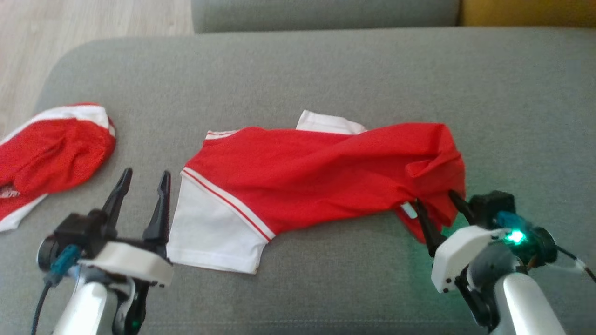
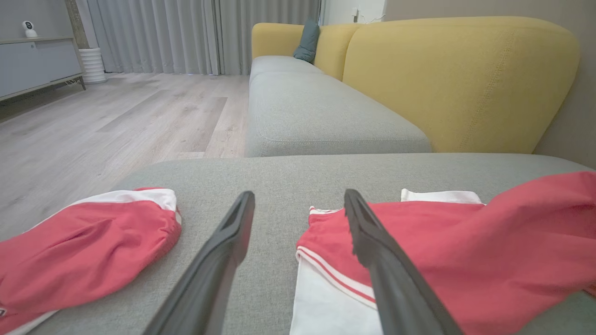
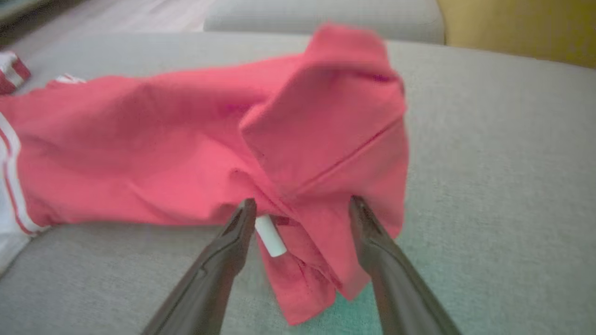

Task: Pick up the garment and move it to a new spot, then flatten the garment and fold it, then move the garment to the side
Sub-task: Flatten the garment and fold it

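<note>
A red garment (image 1: pixel 321 177) with white sleeves lies rumpled across the middle of the grey cushion (image 1: pixel 298 74). Its right end is bunched up, with a white label showing underneath. My right gripper (image 1: pixel 437 199) stands open at that bunched end, and a flap of red cloth (image 3: pixel 312 232) hangs between its fingers. My left gripper (image 1: pixel 144 179) is open just left of the white sleeve (image 1: pixel 214 232), apart from it. In the left wrist view the garment (image 2: pixel 465 251) lies to the right of that gripper (image 2: pixel 298 200), over bare cushion.
A second red and white garment (image 1: pixel 46 158) lies crumpled at the cushion's left edge, also seen as a red heap (image 2: pixel 79 251) in the left wrist view. Wooden floor (image 1: pixel 70 28) lies beyond that edge. A yellow backrest (image 2: pixel 461 83) rises at the far right.
</note>
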